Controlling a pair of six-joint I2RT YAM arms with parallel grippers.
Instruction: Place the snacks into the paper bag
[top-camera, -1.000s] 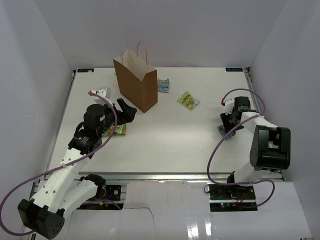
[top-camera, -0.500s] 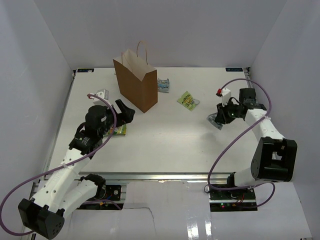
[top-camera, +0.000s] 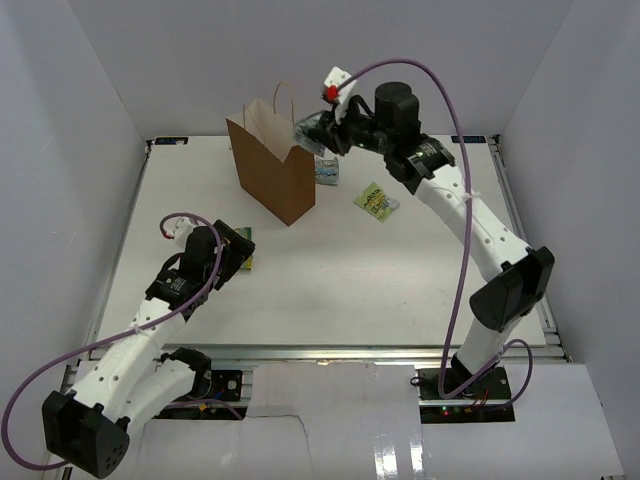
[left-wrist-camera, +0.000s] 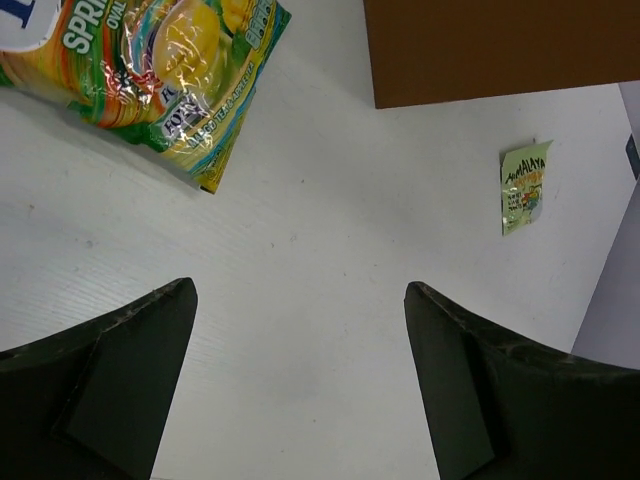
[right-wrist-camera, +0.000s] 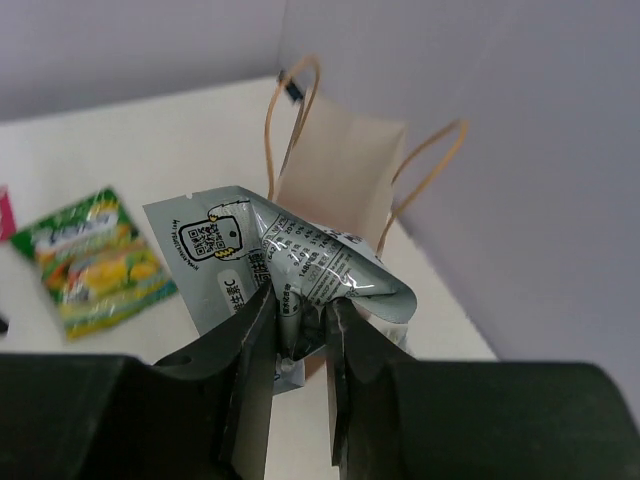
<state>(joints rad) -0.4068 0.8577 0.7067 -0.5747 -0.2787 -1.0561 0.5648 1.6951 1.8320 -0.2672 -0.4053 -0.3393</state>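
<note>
While the right arm reaches long and high toward the back left, the right hand (top-camera: 314, 133) hangs in the air just over the right top edge of the paper bag (top-camera: 270, 172), wrist tipped toward the bag mouth. Fingers pinched tight on a crumpled grey packet (right-wrist-camera: 290, 258), QR code side up, packet above the bag's open top and not inside; can't tell if it touches the rim. Bag stands upright at back left of the surface (top-camera: 350, 275), handles up.

Left arm folded low at near left. The left hand (left-wrist-camera: 298, 295) points down at the surface with jaws spread wide, holding nothing. A yellow-green packet (left-wrist-camera: 165, 75) lies flat just ahead of its fingers. Second yellow-green packet (top-camera: 376, 201) lies right of the bag, apart from it. Grey-blue packet (top-camera: 327, 170) sits just beside the bag's right side.
</note>
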